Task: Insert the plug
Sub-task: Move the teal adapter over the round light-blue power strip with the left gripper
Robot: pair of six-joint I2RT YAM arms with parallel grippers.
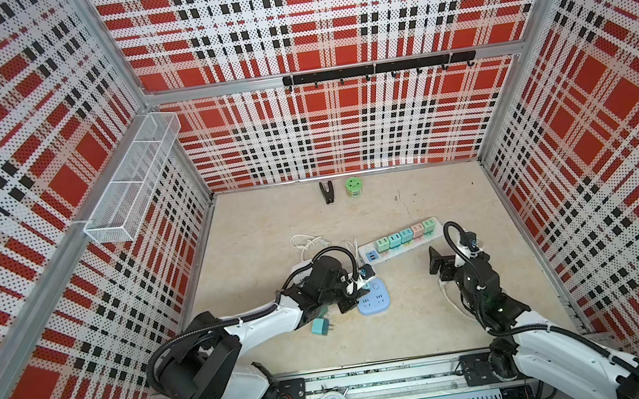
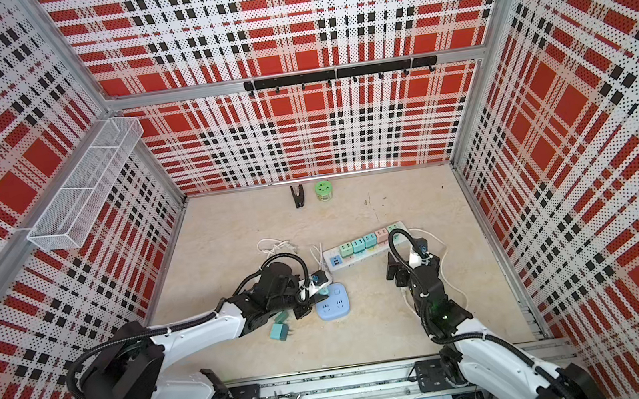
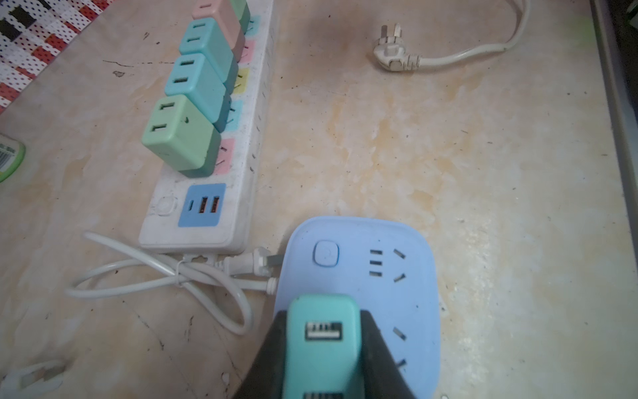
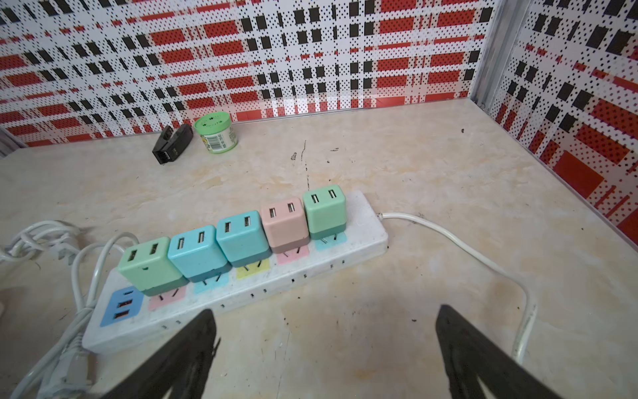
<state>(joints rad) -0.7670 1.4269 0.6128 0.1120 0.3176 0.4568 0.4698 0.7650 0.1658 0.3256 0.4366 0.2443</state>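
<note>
One teal plug [image 3: 322,345] clamped in the left gripper [image 3: 322,316], over one blue socket block [image 3: 362,262] mid-table, one white power strip [image 4: 359,224] just beyond carrying five adapters, one loose teal adapter [image 1: 318,327] near-left, right gripper [image 4: 324,309] spread wide, empty, near side of the strip.

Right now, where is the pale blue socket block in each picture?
Top view: blue socket block, low centre.
Top view: blue socket block, low centre.
Left wrist: lower middle.
Right wrist: not in it.
Shared landmark: white power strip beside it.
</note>
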